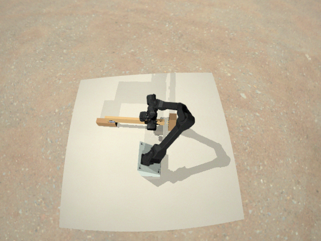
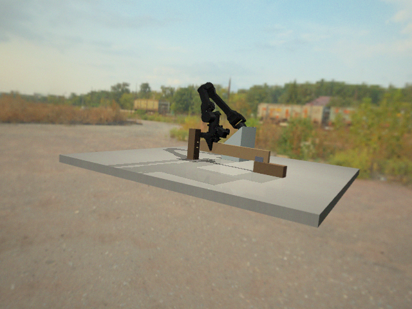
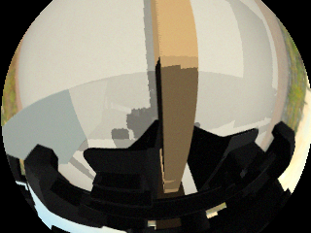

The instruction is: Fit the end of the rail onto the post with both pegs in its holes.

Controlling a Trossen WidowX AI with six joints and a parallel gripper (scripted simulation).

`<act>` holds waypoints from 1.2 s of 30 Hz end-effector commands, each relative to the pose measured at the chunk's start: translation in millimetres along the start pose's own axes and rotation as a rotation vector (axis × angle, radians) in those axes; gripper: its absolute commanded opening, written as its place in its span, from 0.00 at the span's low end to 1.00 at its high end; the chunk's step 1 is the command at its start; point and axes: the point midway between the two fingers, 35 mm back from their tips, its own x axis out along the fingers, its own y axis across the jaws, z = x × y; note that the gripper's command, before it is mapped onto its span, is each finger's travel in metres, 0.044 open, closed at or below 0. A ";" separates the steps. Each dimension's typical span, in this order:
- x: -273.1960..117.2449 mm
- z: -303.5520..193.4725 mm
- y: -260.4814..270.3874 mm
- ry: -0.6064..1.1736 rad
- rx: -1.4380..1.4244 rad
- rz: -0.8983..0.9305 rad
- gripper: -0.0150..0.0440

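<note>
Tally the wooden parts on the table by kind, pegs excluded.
Long light-wood bed rail: 1
Short upright brown wooden post: 1
Low brown wooden footboard block: 1
Total: 3

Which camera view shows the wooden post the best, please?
The exterior view: the wooden post stands there upright, nearly whole. The top view shows its top, partly behind the arm. The wrist view does not show it clearly.

There were one rail (image 1: 127, 120) (image 2: 239, 150) (image 3: 177, 34), one post (image 1: 172, 117) (image 2: 192, 144) off its near end, one block (image 1: 103, 122) (image 2: 268, 168) and one bracket (image 1: 111, 121) (image 2: 259, 159) at its far end, one arm (image 1: 169, 137) (image 2: 221, 104) with one claw (image 1: 152, 121) (image 2: 210, 149) (image 3: 166, 122) above it, and one bench (image 1: 103, 187) (image 2: 199, 192) (image 3: 97, 39) beneath it, the pegs being too small to count.
</note>
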 end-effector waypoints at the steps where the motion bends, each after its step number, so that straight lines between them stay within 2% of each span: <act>1: -0.4 -1.4 0.0 -0.001 -0.005 -0.001 0.25; 36: -0.5 -12.4 -0.3 0.000 -0.005 -0.001 0.25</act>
